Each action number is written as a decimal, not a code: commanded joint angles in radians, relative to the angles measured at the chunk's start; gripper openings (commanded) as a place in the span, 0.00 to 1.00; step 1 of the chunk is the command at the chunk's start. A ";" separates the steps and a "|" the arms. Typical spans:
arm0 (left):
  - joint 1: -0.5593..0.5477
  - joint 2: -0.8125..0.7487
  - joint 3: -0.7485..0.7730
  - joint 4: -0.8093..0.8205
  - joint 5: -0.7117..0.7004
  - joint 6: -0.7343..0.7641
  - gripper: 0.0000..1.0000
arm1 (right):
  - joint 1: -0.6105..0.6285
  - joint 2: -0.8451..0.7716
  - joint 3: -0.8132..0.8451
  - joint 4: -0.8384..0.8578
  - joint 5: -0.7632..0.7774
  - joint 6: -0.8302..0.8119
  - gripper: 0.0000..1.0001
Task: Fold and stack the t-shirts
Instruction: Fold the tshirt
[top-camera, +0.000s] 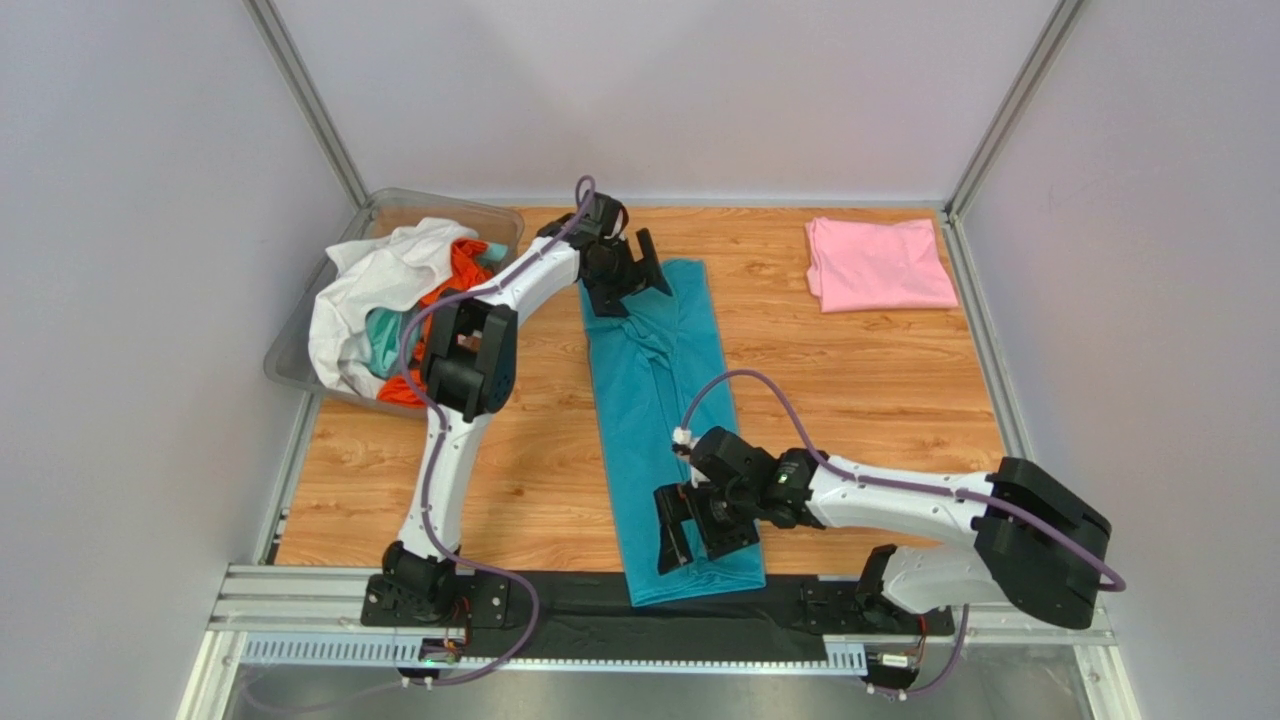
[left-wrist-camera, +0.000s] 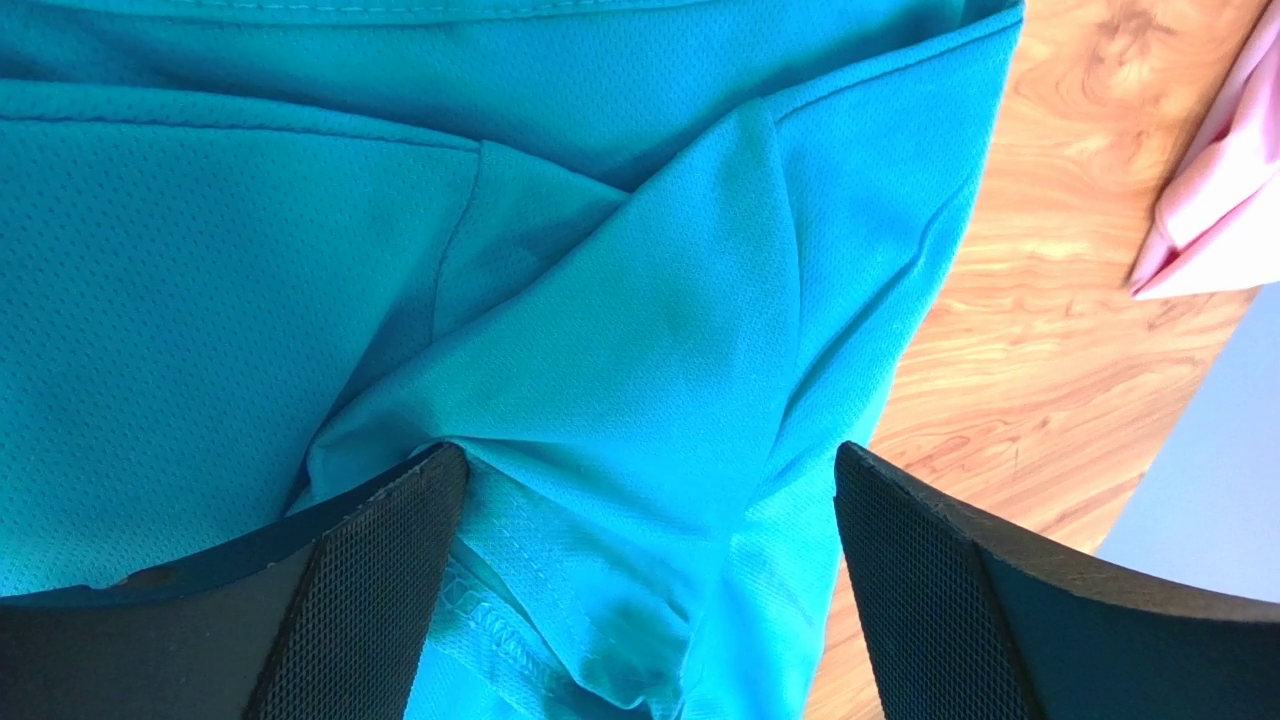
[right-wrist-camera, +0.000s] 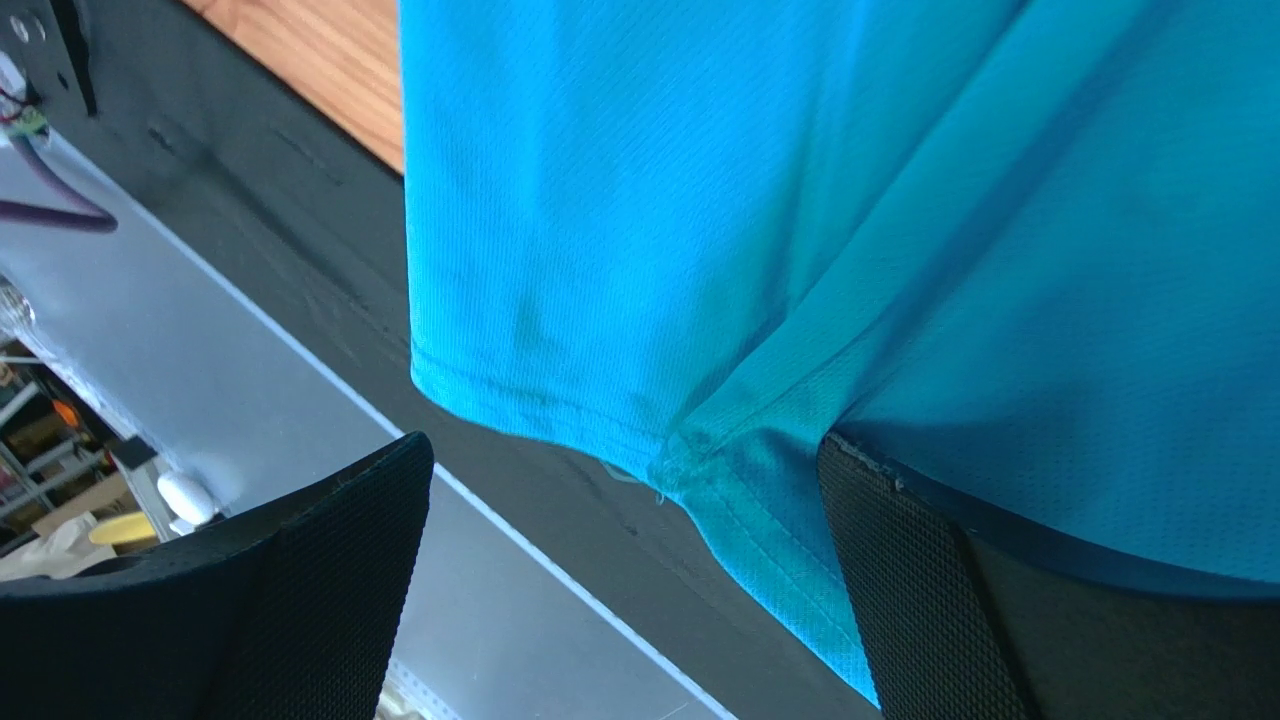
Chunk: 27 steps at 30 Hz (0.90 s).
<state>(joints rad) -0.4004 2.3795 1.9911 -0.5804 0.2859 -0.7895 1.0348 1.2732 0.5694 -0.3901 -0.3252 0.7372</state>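
Both my grippers are spread wide, gripping nothing. My left gripper (top-camera: 631, 278) hangs over the far end of the teal t-shirt (top-camera: 661, 405), and my right gripper (top-camera: 702, 533) is over its near hem, which spills past the tabletop's (top-camera: 842, 390) near edge. The folded pink t-shirt (top-camera: 879, 263) sits at the far right corner, and the other shirts (top-camera: 383, 285) are heaped in the bin (top-camera: 293, 360) at the far left.

Two end effectors show: the left end effector (top-camera: 631, 282) and the right end effector (top-camera: 699, 536). Between them lies one teal-blue t-shirt (top-camera: 661, 398). Well to the right of the left end effector sits one pale pink t-shirt (top-camera: 879, 263). On its left, one clear bin (top-camera: 293, 357) holds three by colour: one white t-shirt (top-camera: 383, 278), one orange t-shirt (top-camera: 406, 390) and one light aqua t-shirt (top-camera: 385, 339).
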 joint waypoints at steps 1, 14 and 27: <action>-0.012 0.090 0.064 -0.168 -0.028 0.053 1.00 | 0.024 0.017 0.046 0.011 -0.015 0.011 1.00; -0.012 0.077 0.140 -0.160 0.013 0.193 1.00 | 0.033 -0.064 0.112 0.004 -0.055 -0.059 1.00; -0.032 -0.423 -0.070 -0.190 -0.140 0.236 1.00 | 0.024 -0.167 0.290 -0.312 0.290 -0.124 1.00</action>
<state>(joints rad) -0.4179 2.1555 1.9766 -0.7639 0.2081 -0.5922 1.0588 1.1408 0.8127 -0.6117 -0.1444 0.6434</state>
